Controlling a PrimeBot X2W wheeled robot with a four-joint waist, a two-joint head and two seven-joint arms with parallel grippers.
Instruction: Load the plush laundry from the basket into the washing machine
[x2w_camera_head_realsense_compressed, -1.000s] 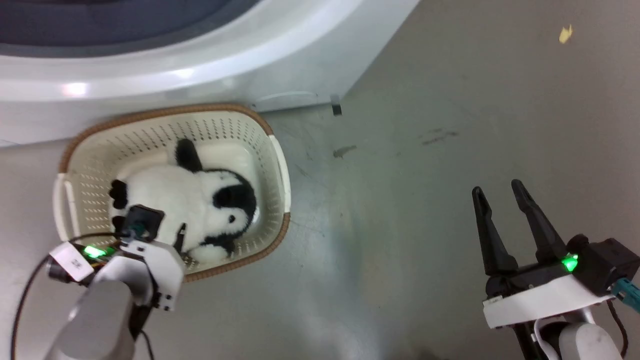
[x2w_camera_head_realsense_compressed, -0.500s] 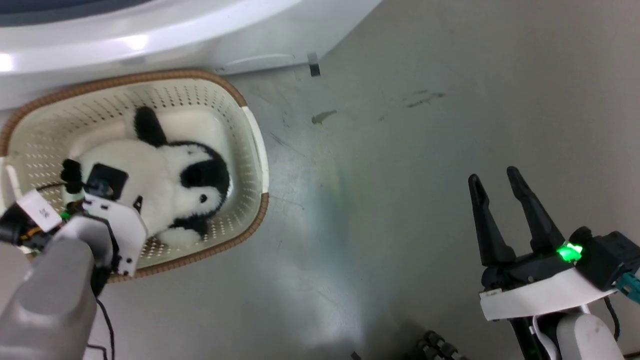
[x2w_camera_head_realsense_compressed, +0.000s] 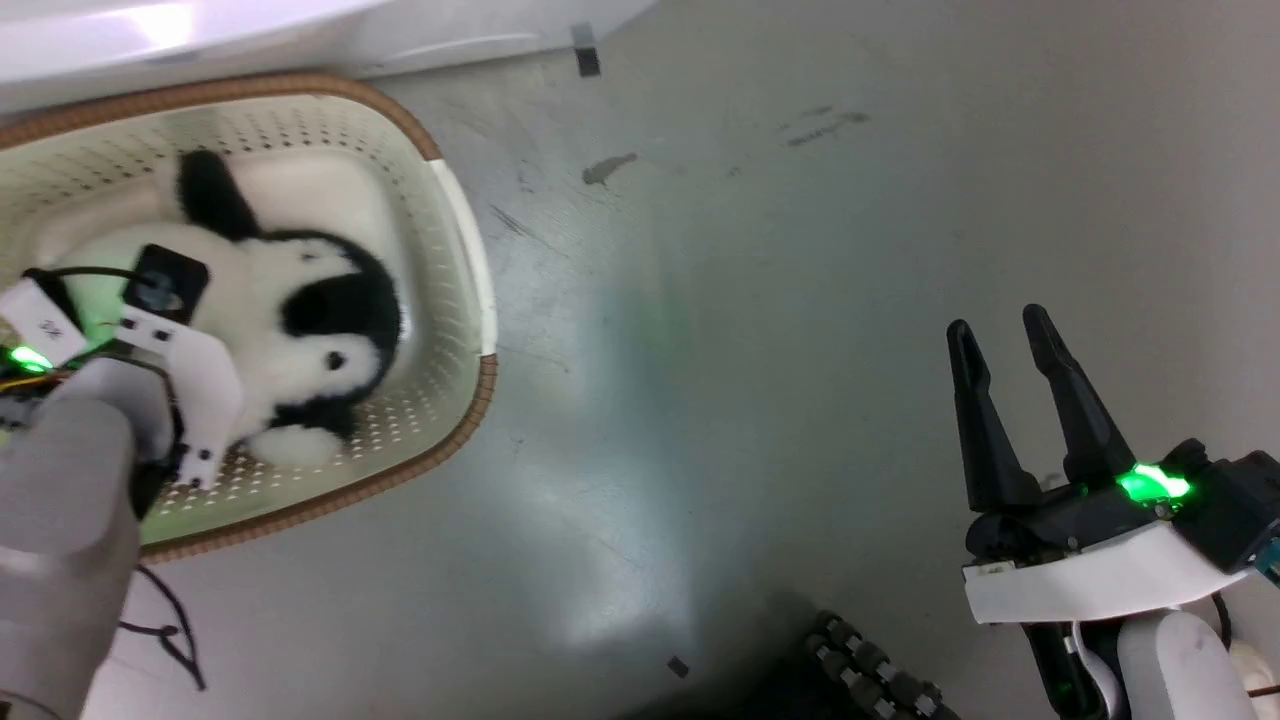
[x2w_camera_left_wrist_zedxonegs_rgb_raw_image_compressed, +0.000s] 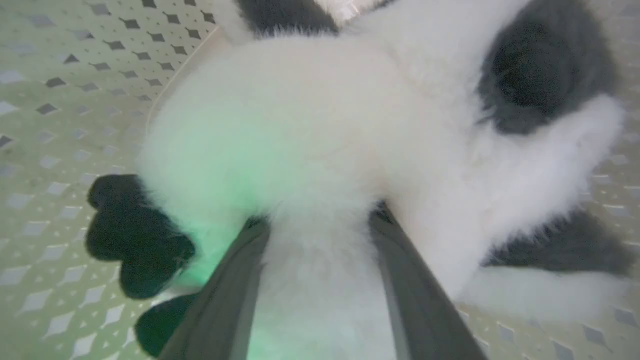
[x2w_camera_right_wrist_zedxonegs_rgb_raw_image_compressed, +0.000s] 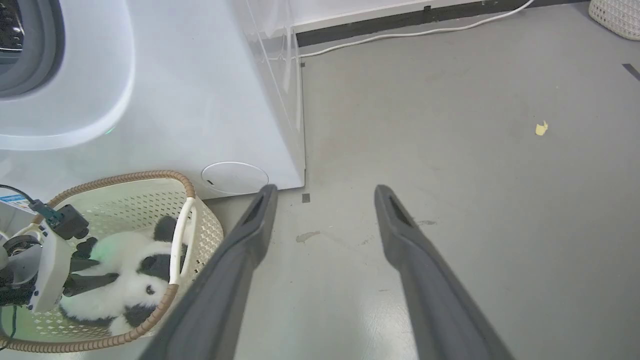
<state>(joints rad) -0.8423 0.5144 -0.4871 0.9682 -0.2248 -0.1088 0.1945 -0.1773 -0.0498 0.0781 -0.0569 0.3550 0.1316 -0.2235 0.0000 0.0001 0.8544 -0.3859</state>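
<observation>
Lying head-right in basket (x2w_camera_head_realsense_compressed: 460, 230) | plush laundry (x2w_camera_head_realsense_compressed: 290, 300) | left tool (x2w_camera_left_wrist_zedxonegs_rgb_raw_image_compressed: 320, 220) pinching

Your head view looks steeply down on the floor (x2w_camera_head_realsense_compressed: 700, 350), the basket (x2w_camera_head_realsense_compressed: 470, 250) at its left. Your left wrist view sits right against the panda (x2w_camera_left_wrist_zedxonegs_rgb_raw_image_compressed: 310, 130) inside it. Your right wrist view looks from farther back, taking in basket (x2w_camera_right_wrist_zedxonegs_rgb_raw_image_compressed: 182, 235), panda (x2w_camera_right_wrist_zedxonegs_rgb_raw_image_compressed: 125, 250) and washer (x2w_camera_right_wrist_zedxonegs_rgb_raw_image_compressed: 200, 100).

plush laundry (x2w_camera_head_realsense_compressed: 290, 330): fluffy white-and-black panda, lying inside basket | basket (x2w_camera_head_realsense_compressed: 455, 340): cream, perforated, brown woven rim, on floor against washing machine | washing machine (x2w_camera_right_wrist_zedxonegs_rgb_raw_image_compressed: 165, 100): white front-loader, grey door seal
</observation>
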